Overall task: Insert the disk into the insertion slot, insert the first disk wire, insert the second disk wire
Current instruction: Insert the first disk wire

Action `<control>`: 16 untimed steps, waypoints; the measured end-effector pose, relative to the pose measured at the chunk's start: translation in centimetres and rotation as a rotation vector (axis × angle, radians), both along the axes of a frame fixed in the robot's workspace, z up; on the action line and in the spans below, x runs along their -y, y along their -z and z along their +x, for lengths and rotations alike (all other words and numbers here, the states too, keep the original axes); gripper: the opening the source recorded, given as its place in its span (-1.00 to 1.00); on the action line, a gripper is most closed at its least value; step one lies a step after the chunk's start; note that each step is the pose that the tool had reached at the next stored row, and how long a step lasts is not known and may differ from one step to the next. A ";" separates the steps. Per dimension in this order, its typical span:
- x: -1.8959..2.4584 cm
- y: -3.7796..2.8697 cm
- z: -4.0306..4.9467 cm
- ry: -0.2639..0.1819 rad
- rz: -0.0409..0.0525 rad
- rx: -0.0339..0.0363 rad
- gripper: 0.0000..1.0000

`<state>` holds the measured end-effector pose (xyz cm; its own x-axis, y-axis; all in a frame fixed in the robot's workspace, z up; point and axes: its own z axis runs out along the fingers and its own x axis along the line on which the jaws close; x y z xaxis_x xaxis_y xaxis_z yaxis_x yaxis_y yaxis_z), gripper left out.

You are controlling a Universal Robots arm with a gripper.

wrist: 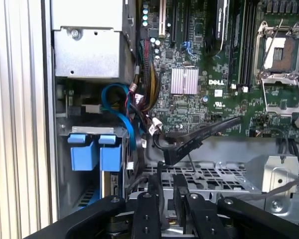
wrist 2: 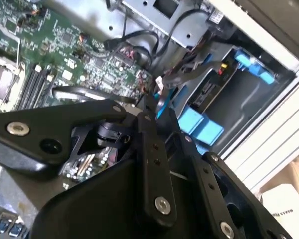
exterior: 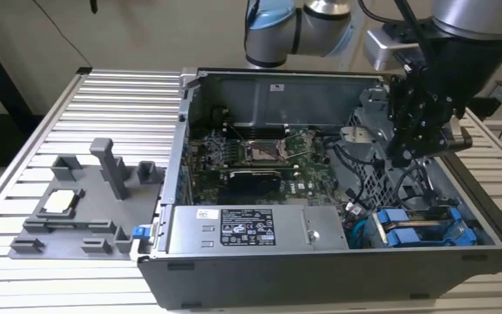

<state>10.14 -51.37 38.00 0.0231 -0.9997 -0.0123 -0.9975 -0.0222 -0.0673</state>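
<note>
The disk [exterior: 405,234] sits in the slot [wrist: 84,130] in a corner of the case [exterior: 321,275], blue tabs showing, just beside the power supply [exterior: 251,227]. Blue and black wires [wrist: 122,107] curl near it inside the case. The end effector [exterior: 408,156] hangs inside the case over a perforated cage [wrist: 209,175], near a flat black cable [wrist: 199,133]; it is slightly apart. The motherboard [exterior: 260,154] lines the case's floor. The case stands on the tabletop [exterior: 120,98], with a grey fixture [exterior: 85,216] beside it.

even indoor light, soft shadows, mild blur
</note>
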 end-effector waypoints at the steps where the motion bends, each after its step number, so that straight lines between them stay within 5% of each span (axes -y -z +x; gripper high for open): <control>1: -0.06 0.14 -0.45 0.000 -0.0001 0.0035 -0.46; 3: -0.17 0.36 -1.29 0.000 -0.0013 0.0115 -0.46; 10: -0.80 0.95 -3.05 -0.001 -0.0295 0.0238 -0.46; 14: -1.63 1.29 -3.46 -0.005 -0.0392 0.0455 -0.46; 16: -1.75 1.35 -3.50 -0.013 -0.0515 0.0545 -0.46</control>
